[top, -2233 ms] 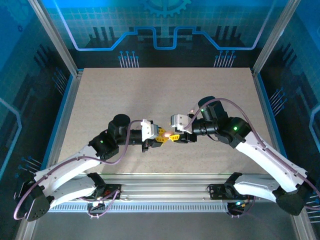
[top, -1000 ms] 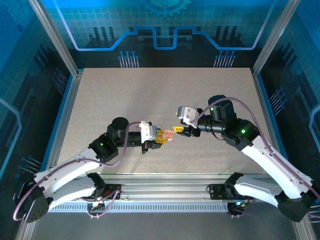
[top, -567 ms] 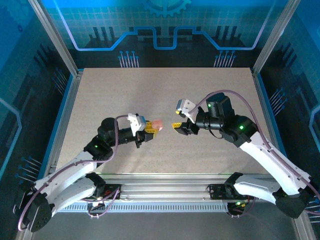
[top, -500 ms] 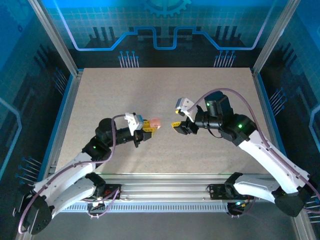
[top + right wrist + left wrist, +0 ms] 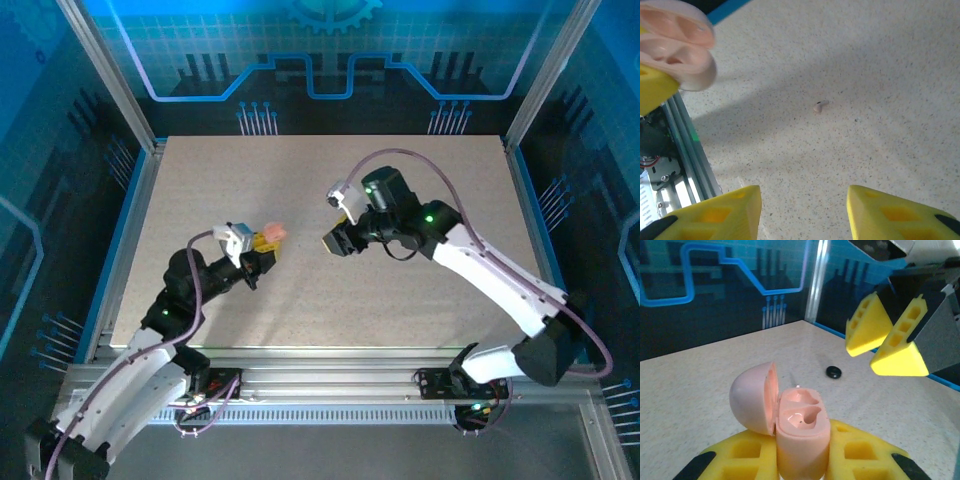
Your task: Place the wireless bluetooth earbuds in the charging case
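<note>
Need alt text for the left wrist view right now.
The left gripper holds the pink charging case upright, lid hinged open, both wells looking empty. Beyond it the right gripper hangs open at upper right, and a small black object lies on the table.

I'm looking at a speckled beige table point(image 5: 400, 180). A ribbed metal rail point(image 5: 330, 365) runs along the table's near edge. A blue wall point(image 5: 330, 60) with circuit lines stands behind the table's far edge. Slanted metal posts point(image 5: 110, 75) rise at the table's far corners. A small black round piece point(image 5: 833, 372) lies on the table; I can't tell what it is.
</note>
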